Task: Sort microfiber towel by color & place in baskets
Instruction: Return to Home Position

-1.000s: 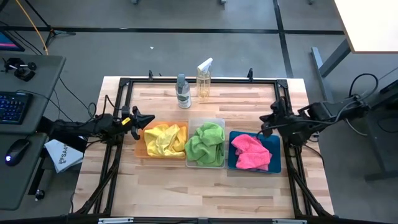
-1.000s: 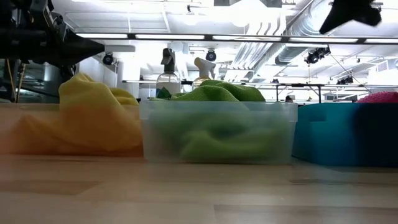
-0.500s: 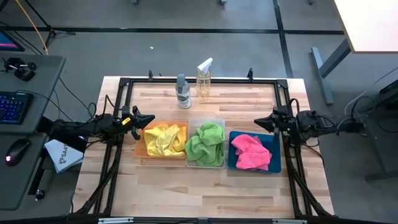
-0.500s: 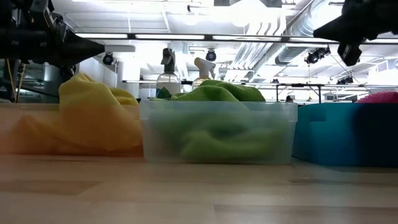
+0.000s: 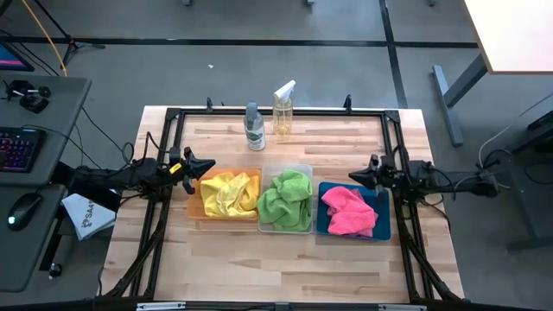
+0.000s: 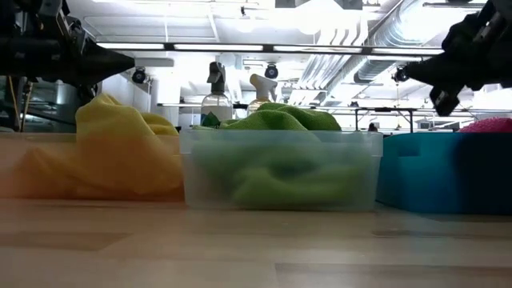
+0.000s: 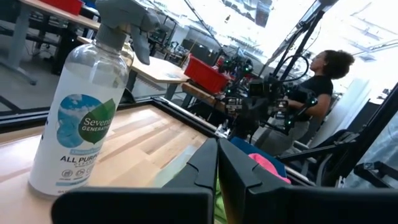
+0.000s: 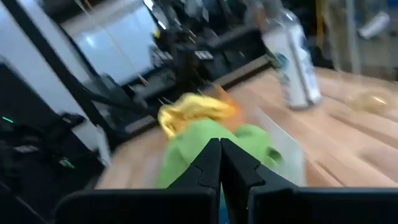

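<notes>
Three baskets stand in a row mid-table. The orange basket [image 5: 193, 210] holds yellow towels [image 5: 226, 193], the clear basket [image 5: 300, 168] holds green towels [image 5: 287, 198], and the blue basket [image 5: 381, 200] holds pink towels [image 5: 347, 211]. My left gripper [image 5: 210, 163] is shut and hangs level at the orange basket's far left corner, touching nothing. My right gripper [image 5: 352, 176] is also shut. It hangs level above the blue basket's far edge [image 6: 398, 74], clear of the towels. In the right wrist view the shut fingers [image 8: 219, 153] point at the green towels [image 8: 196, 146] and the yellow towels [image 8: 194, 111].
Two spray bottles stand near the table's far edge: a clear one with a label [image 5: 254, 128] and a yellowish one [image 5: 282, 111]. A black frame runs around the table. A person [image 7: 323, 78] sits beyond the table's right side. Bare wood lies near the baskets' front.
My right gripper has come down from high above the blue basket and has swung level, pointing toward the table's left. Its arm now reaches in across the right edge. The left arm and the towels have kept still.
</notes>
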